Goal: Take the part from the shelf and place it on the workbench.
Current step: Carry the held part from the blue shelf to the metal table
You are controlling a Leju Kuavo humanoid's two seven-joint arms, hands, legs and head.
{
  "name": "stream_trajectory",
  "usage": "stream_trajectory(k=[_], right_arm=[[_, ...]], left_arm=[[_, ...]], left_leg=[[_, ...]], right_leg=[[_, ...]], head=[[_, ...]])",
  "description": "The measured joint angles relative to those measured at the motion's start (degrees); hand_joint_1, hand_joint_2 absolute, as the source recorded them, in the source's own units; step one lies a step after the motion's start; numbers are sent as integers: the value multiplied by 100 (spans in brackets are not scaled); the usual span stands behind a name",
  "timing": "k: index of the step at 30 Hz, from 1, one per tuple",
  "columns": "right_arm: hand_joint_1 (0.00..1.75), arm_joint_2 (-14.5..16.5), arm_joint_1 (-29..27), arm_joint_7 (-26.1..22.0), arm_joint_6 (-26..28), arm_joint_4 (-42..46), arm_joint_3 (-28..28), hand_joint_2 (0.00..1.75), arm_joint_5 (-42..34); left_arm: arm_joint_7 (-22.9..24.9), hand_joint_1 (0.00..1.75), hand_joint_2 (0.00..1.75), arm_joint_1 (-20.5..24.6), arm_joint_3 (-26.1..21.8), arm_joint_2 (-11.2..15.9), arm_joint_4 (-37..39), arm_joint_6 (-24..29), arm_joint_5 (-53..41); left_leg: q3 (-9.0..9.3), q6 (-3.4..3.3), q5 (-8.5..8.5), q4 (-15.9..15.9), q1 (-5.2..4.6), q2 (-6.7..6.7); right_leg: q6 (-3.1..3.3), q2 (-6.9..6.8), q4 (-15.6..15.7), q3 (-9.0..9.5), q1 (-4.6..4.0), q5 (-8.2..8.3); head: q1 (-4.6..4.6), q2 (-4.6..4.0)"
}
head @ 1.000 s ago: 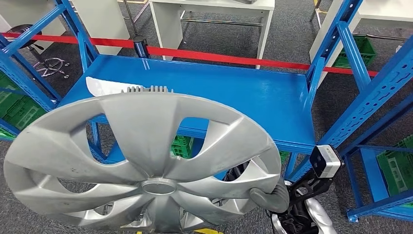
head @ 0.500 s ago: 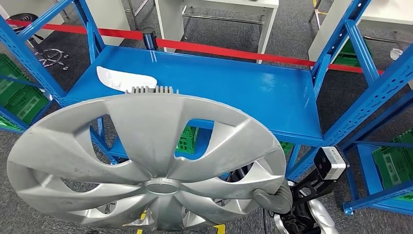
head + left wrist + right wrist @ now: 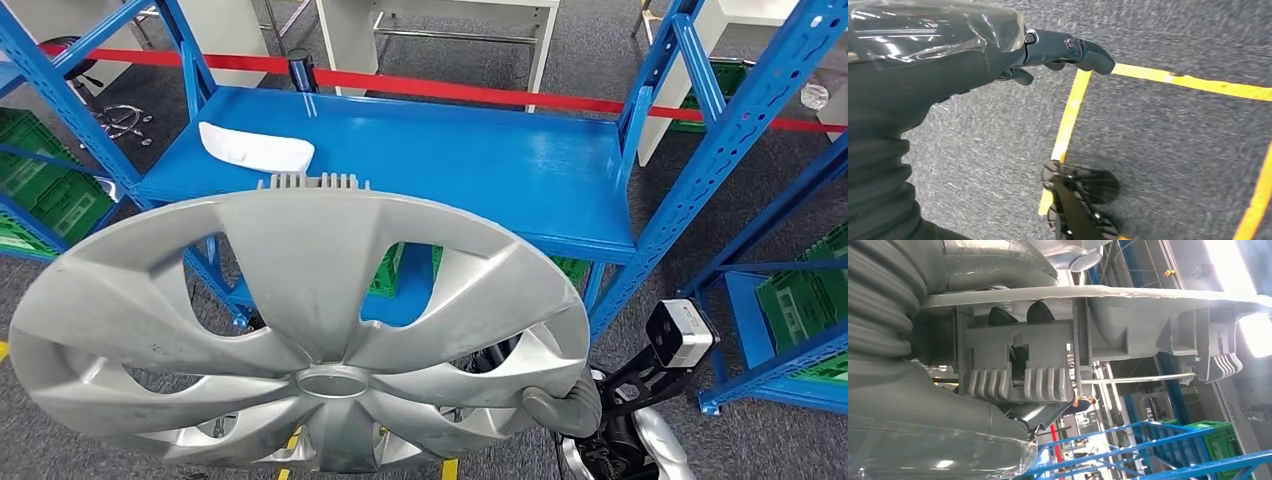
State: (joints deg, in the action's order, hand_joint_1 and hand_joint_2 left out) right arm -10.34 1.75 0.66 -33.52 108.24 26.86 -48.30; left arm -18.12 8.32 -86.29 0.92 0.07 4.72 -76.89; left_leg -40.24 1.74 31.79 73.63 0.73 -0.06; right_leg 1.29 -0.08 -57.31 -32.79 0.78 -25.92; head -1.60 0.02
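Whole view has swung since a second ago, so that's the camera moving, not the stuff. The blue shelf [image 3: 480, 165] now sits higher in frame, and the white piece [image 3: 255, 150] on it shows fully above the hubcap [image 3: 300, 330].

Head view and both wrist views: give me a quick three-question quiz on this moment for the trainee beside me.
1. True or false: the right hand grips the silver wheel cover at its rim.
2. Which thing lies on the blue shelf? A) a green crate B) a white curved part C) a red box
3. Fill in: in the left wrist view, the left hand hangs over grey carpet marked with ____ lines.

Key: 1 true; 2 B; 3 yellow.
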Motion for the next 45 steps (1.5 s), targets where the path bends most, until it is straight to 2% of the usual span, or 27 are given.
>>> stream_trajectory(k=[2, 4, 6, 8, 9, 11, 13, 14, 15, 17, 18, 20, 21, 23, 24, 25, 28, 29, 31, 32, 34, 36, 39, 41, 43, 44, 45], right_arm=[[175, 3, 0, 0, -9, 0, -1, 175, 2], [175, 8, 3, 1, -23, 1, -4, 175, 6], [175, 15, 7, 0, -36, 2, -7, 175, 13], [175, 21, 3, -2, -45, 2, -9, 175, 19], [175, 22, 2, -2, -48, 2, -10, 175, 21], [175, 20, 1, -2, -49, 2, -18, 175, 26], [175, 19, -3, -2, -49, 1, -26, 175, 30], [175, 18, -5, -2, -49, 1, -32, 175, 33], [175, 17, -5, -2, -49, 0, -38, 175, 37], [175, 15, -1, -2, -49, 0, -49, 175, 42], [175, 16, 5, -2, -49, 0, -55, 175, 43], [175, 17, 10, -3, -50, -1, -71, 175, 47], [175, 17, 10, -4, -51, -1, -80, 175, 49], [175, 16, 4, -6, -57, -1, -94, 175, 49], [175, 16, 3, -7, -62, -2, -96, 175, 48], [175, 17, 1, -7, -68, -2, -97, 175, 46], [175, 20, -1, -7, -84, -2, -96, 175, 48], [175, 20, -2, -7, -86, -2, -96, 175, 48], [175, 20, -9, -7, -86, -2, -96, 175, 48], [175, 20, -13, -7, -86, -2, -96, 175, 48], [175, 21, -19, -7, -87, -2, -97, 175, 48], [175, 22, -17, -7, -89, -1, -98, 175, 49], [175, 25, -21, -8, -89, -1, -99, 175, 47], [175, 21, -31, -7, -89, -2, -103, 175, 47], [175, 16, -36, -7, -91, -2, -106, 175, 48], [175, 14, -37, -7, -95, -4, -107, 175, 48], [175, 12, -37, -7, -99, -6, -107, 175, 48]], left_arm=[[-1, 0, 175, 7, 0, 1, -1, 1, 0], [-4, 0, 175, 28, 0, 9, -1, 3, -1], [-13, 0, 175, 39, 0, 16, 0, 8, -2], [-17, 0, 175, 34, -1, 22, 0, 11, -2], [-18, 0, 175, 37, -1, 26, 0, 11, -3], [-19, 0, 175, 47, -1, 24, 0, 11, -3], [-23, 0, 175, 48, 0, 24, 0, 11, -4], [-27, 0, 175, 47, 0, 23, 0, 11, -4], [-32, 0, 175, 48, 0, 22, 0, 13, -4], [-39, 0, 175, 52, 0, 16, 0, 20, -5], [-39, 0, 175, 54, 0, 11, 0, 24, -6], [-44, 0, 175, 60, -1, 3, 0, 26, -8], [-48, 0, 175, 62, -1, 1, 0, 26, -8], [-52, 0, 175, 59, -1, 3, 0, 26, -9], [-52, 0, 175, 55, 0, 3, 0, 26, -9], [-52, 0, 175, 51, -1, 6, 0, 26, -9], [-52, 0, 175, 51, -2, 13, 0, 26, -9], [-52, 0, 175, 53, -2, 11, 0, 26, -9], [-52, 0, 175, 55, -2, 7, 0, 26, -9], [-52, 0, 175, 57, -2, 5, 0, 26, -9], [-52, 0, 175, 71, -2, 17, -2, 26, -9], [-52, 0, 175, 87, -2, 28, -3, 26, -9], [-51, 0, 175, 84, -2, 35, -2, 26, -9], [-51, 0, 175, 89, -2, 35, -2, 26, -9], [-51, 0, 175, 93, -2, 32, -2, 26, -8], [-51, 0, 175, 91, -2, 31, -2, 26, -8], [-51, 0, 175, 90, -2, 29, -2, 26, -6]], left_leg=[[516, -30, -245, -562, 2, -6], [1117, -95, -277, -1381, -23, -24], [1325, -166, -223, -1735, -70, -36], [1248, -251, -337, -1787, -89, -14], [1196, -303, -413, -1816, -84, 2], [1048, -381, -583, -1858, -69, 28], [850, -407, -732, -1849, -82, 34], [746, -407, -806, -1841, -88, 39], [641, -401, -877, -1827, -91, 42], [436, -374, -1004, -1777, -89, 45], [341, -352, -1055, -1734, -94, 42], [213, -292, -1151, -1655, -104, 37], [184, -255, -1200, -1637, -103, 36], [162, -188, -1299, -1651, -84, 30], [133, -152, -1239, -1617, -69, 24], [89, -116, -1067, -1502, -58, 18], [-93, -22, -183, -592, -21, 8], [-120, -7, -42, -269, -12, 7], [47, -12, -163, -64, -3, 6], [279, -33, -304, -259, -4, 3], [937, -108, -343, -1073, -23, -10], [1337, -184, -191, -1679, -70, -17], [1300, -307, -300, -1856, -105, 10], [1185, -393, -480, -1916, -86, 40], [998, -428, -646, -1911, -96, 54], [895, -425, -728, -1907, -100, 59], [783, -419, -808, -1901, -103, 64]], right_leg=[[-32, 5, -11, -118, -2, 94], [-83, 5, -12, -182, -13, 180], [-155, -5, 1, -204, -10, 266], [-218, -8, 7, -243, 5, 325], [-215, -4, -67, -303, 7, 247], [-143, 2, -534, -499, 9, -182], [-109, 2, -1279, -691, 9, -636], [-138, 2, -1563, -719, 11, -723], [-192, 2, -1675, -661, 13, -693], [-302, 0, -1300, -255, 17, -459], [-313, -1, -869, 62, 13, -419], [-255, 6, -145, 521, -7, -503], [-209, 11, 25, 601, -24, -566], [-128, 9, 53, 536, -32, -517], [-84, 3, 50, 493, -25, -457], [-44, -3, 54, 438, -12, -389], [13, -10, 50, 225, -6, -177], [12, -9, 46, 148, -11, -108], [-2, -4, 38, -21, -24, 33], [-15, 0, 35, -105, -32, 101], [-54, 3, 32, -215, -50, 216], [-119, -12, 42, -249, -46, 316], [-201, -24, 25, -307, -21, 377], [-154, -14, -312, -455, -25, 29], [-103, -9, -1037, -659, -21, -508], [-122, -9, -1392, -721, -17, -658], [-172, -8, -1621, -717, -10, -686]], head=[[-1, 1], [4, 1], [9, 1], [8, 1], [14, 0], [29, 0], [46, 0], [50, 0], [52, 1], [54, 1], [55, 1], [38, 1], [33, 1], [34, 1], [31, 1], [27, 1], [19, 1], [18, 1], [17, 1], [16, 1], [20, 0], [23, 0], [22, 1], [45, 1], [66, 1], [68, 1], [69, 1]])
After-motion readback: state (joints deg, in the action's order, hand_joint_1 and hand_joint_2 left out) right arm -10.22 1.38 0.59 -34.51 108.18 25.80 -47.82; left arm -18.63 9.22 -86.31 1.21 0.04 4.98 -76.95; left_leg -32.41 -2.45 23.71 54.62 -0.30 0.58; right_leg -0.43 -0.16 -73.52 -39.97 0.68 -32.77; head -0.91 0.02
